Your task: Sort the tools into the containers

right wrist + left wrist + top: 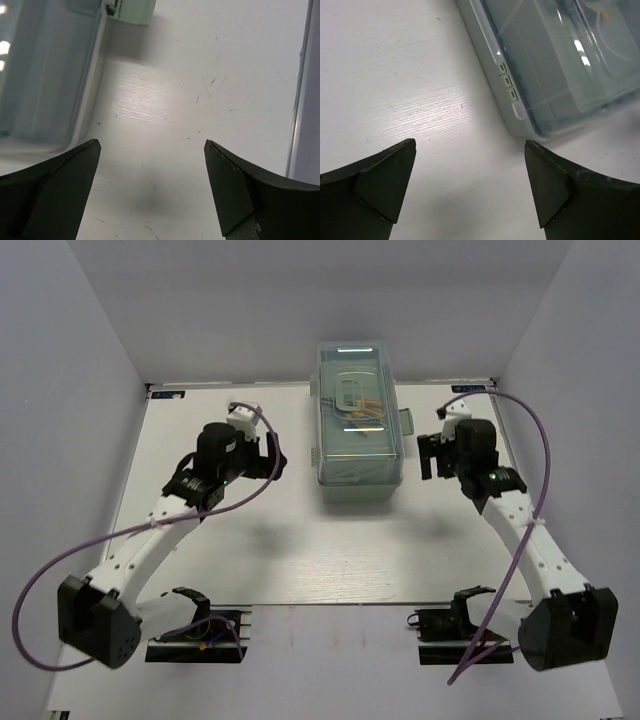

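The pale mint-green toolbox [358, 425] stands in the middle of the white table with its translucent lid down and its handle flat. Faint yellow shapes [366, 412] of tools show through the lid; no tool lies outside the box. My left gripper [266, 460] hovers just left of the box, open and empty. In the left wrist view the left gripper [470, 145] spreads over bare table with a corner of the toolbox [560, 65] ahead. My right gripper [428, 455] is just right of the box, open and empty. The right gripper [151, 144] has the toolbox [45, 70] at its left.
A mint latch tab [131, 9] sticks out of the box's right side. White walls close in the table at the back and on both sides, and the right wall [307, 100] stands near my right gripper. Purple cables loop from both arms.
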Available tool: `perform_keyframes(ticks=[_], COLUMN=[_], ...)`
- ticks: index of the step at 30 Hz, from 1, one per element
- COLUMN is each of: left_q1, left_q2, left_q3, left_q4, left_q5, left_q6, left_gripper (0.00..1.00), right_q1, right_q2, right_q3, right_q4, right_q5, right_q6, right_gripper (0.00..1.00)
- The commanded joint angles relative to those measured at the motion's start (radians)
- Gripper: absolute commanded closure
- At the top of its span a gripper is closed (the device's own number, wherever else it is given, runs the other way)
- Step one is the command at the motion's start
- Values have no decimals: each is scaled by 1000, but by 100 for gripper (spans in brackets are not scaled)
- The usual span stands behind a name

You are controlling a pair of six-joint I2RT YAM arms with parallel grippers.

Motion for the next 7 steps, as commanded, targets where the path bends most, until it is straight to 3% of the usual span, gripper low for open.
perform_keyframes(ticks=[1, 7], left_q1=[3, 3], left_q2=[-151, -305], left_q3=[-106, -200], left_q4=[8, -6], left_q5=[8, -39], left_q6=[146, 218], left_gripper=[0, 0], right_q1=[2, -4], right_q2=[-109, -350], right_q3=[-182, -355], right_q4=[35, 10], right_q5=[-21, -47], right_q6=[32, 60], right_gripper=[10, 10])
